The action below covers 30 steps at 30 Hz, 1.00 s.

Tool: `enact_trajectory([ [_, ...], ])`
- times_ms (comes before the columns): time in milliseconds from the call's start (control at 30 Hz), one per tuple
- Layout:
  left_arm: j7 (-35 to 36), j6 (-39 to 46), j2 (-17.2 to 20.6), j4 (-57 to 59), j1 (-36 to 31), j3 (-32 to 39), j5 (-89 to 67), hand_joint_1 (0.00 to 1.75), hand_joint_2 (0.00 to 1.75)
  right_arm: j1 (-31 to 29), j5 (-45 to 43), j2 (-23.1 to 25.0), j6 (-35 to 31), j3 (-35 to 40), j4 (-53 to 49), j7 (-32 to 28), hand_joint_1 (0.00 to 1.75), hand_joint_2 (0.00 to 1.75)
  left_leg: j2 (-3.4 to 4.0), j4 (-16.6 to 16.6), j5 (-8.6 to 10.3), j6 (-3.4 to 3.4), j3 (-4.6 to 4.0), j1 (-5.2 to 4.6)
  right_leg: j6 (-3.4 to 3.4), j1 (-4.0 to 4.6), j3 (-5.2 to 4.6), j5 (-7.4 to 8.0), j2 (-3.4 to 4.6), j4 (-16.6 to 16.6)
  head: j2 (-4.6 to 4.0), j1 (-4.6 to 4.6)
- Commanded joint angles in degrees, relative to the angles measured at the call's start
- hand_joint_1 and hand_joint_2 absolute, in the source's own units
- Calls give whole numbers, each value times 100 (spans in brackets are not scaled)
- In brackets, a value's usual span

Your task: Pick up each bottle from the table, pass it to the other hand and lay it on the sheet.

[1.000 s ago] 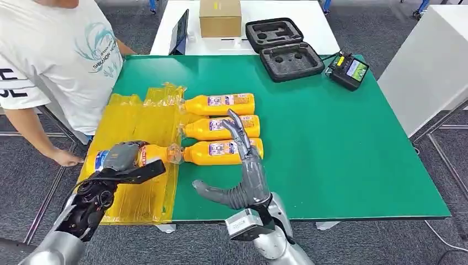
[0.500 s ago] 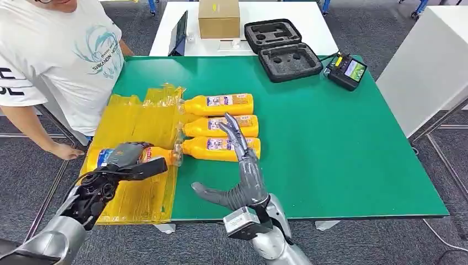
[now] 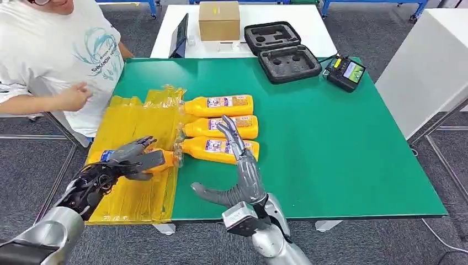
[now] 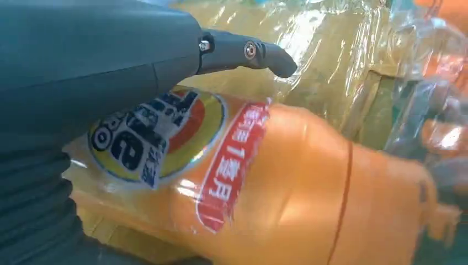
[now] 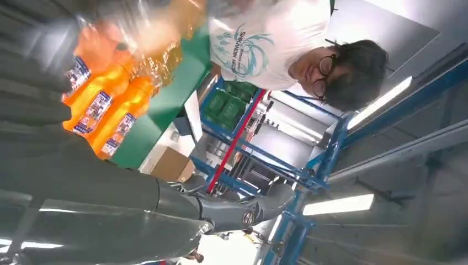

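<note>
A yellow plastic sheet (image 3: 132, 122) covers the left part of the green table (image 3: 331, 138). One orange bottle (image 3: 164, 159) lies on its side on the sheet's near half. My left hand (image 3: 132, 157) hovers over this bottle with fingers spread, not gripping it. The left wrist view has the bottle (image 4: 287, 182) under my left hand (image 4: 110, 61), a finger (image 4: 248, 52) held straight above it. Three more orange bottles (image 3: 221, 104) (image 3: 223, 127) (image 3: 218, 149) lie side by side beside the sheet. My right hand (image 3: 242, 174) stands open, fingers extended over the nearest one.
A person in a white shirt (image 3: 60, 55) stands at the table's left edge, a hand (image 3: 74, 96) raised near the sheet. At the back sit a black foam case (image 3: 281, 49), a handheld controller (image 3: 345, 70), a cardboard box (image 3: 219, 19) and a tablet (image 3: 180, 33).
My left hand's fingers have come apart and let go of the bottle, which now lies on the sheet. The person's hand has risen from the table's edge. My right hand barely moved.
</note>
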Motion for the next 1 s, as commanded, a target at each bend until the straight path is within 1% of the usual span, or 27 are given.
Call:
enact_trajectory([
  [33,-273,-1435,-196,600,386,1290,1951,0,0,-101,42,-34,-17,-46,485,32,0,175,20,-19,-2,-5,30,-1,-5,-1,20,5,27,-16,0,-2],
  [167,-217,-1774,-483,507,350,2460,3704,0,0,-99,139,-87,-127,-18,606,63,0,175,11,-24,-1,-3,43,-2,-3,-2,36,1,19,-23,0,0],
  [200,-203,-1845,-503,505,344,2557,3870,0,0,-107,139,-89,-129,-18,621,64,0,175,9,-18,-2,-2,40,-3,-3,-3,35,-1,15,-17,0,0],
  [300,-191,-1841,-504,486,346,2553,3888,0,0,-116,138,-93,-128,-20,636,64,0,175,8,-16,-1,-2,35,-3,-2,-4,31,-2,14,-15,0,0],
  [333,-151,-1978,-547,525,327,2784,4218,0,0,-141,144,-88,-137,-21,666,75,0,175,4,-17,0,-3,29,0,-3,0,28,0,12,-19,0,0],
  [400,315,-2381,-604,548,305,3385,5596,0,0,-226,179,-99,-194,6,809,116,0,175,-2,-14,0,-2,25,1,-4,1,25,-3,6,-16,0,0],
  [433,325,-2252,-596,465,341,3355,5819,0,0,-255,255,-116,-240,18,869,165,0,175,3,-10,-1,-1,26,-4,-3,-4,24,-3,8,-9,0,0],
  [467,277,-2069,-606,410,337,3412,6058,0,0,-332,679,-167,-430,40,1041,420,0,175,8,-9,-1,0,23,-3,-2,-3,22,-2,12,-8,0,0],
  [600,298,-2038,-599,390,325,3391,6105,0,0,-361,681,-180,-428,19,1059,423,0,175,2,-7,-1,-3,11,1,-3,2,9,-1,9,-9,0,0],
  [633,239,-1879,-609,347,336,3359,6181,0,0,-385,930,-205,-492,23,1128,638,0,175,-1,-5,0,-2,4,2,-2,3,4,-1,4,-8,0,4],
  [667,26,-1537,-598,206,389,3172,6303,0,0,-493,1725,-281,-515,55,1295,1400,0,175,-2,-4,2,-1,0,-3,-1,-1,-1,-3,1,-3,0,0],
  [700,-201,-1213,-577,98,436,3009,6396,0,0,-568,2128,-293,-553,-2,1407,1677,0,175,2,-7,0,-3,4,-2,-2,0,2,-2,6,-8,0,0],
  [733,-584,-686,-568,-95,492,2828,6248,0,0,-706,2794,-330,-475,-109,1723,2341,0,175,4,-5,-1,-2,3,1,-2,3,3,-2,8,-8,0,0],
  [767,-824,-263,-625,-396,606,2723,6294,0,0,-891,3379,-355,-292,-215,1960,2863,0,175,8,-7,-2,-3,6,3,-2,5,5,0,14,-11,0,0],
  [800,-1082,204,-637,-691,732,2517,6111,0,0,-1026,3590,-349,-230,-373,2221,3073,0,175,10,-7,-2,-3,6,1,-3,4,4,1,16,-9,0,-2],
  [833,-1281,634,-690,-1062,893,2401,6026,0,175,-1229,3931,-409,-7,-438,2566,3348,0,175,11,-6,1,-1,3,2,-1,5,1,4,14,-10,0,0],
  [867,-1474,1028,-693,-1336,1017,2269,5825,0,175,-1354,4010,-418,17,-564,2784,3483,0,175,14,-6,0,-3,2,3,-2,6,0,4,19,-11,0,0],
  [900,-1510,1248,-723,-1543,1108,2205,5767,0,175,-1501,4148,-454,158,-623,3022,3657,0,175,19,-7,1,-2,4,3,-1,6,-2,6,21,-12,0,-2],
  [933,-1482,1352,-740,-1840,1243,2104,5773,0,175,-1698,4318,-450,315,-689,3368,3844,0,175,13,-4,2,0,-1,2,0,5,-7,5,14,-8,0,-2],
  [967,-1554,1589,-766,-2056,1350,2030,5676,0,175,-1840,4261,-439,509,-771,3630,3921,0,175,10,-3,2,0,-2,3,-1,6,-7,5,13,-9,0,0],
  [1000,-1539,1621,-783,-2145,1397,1992,5661,0,175,-1904,4324,-451,636,-758,3762,3988,0,175,8,-1,4,1,-8,1,0,4,-13,4,10,-6,0,0],
])
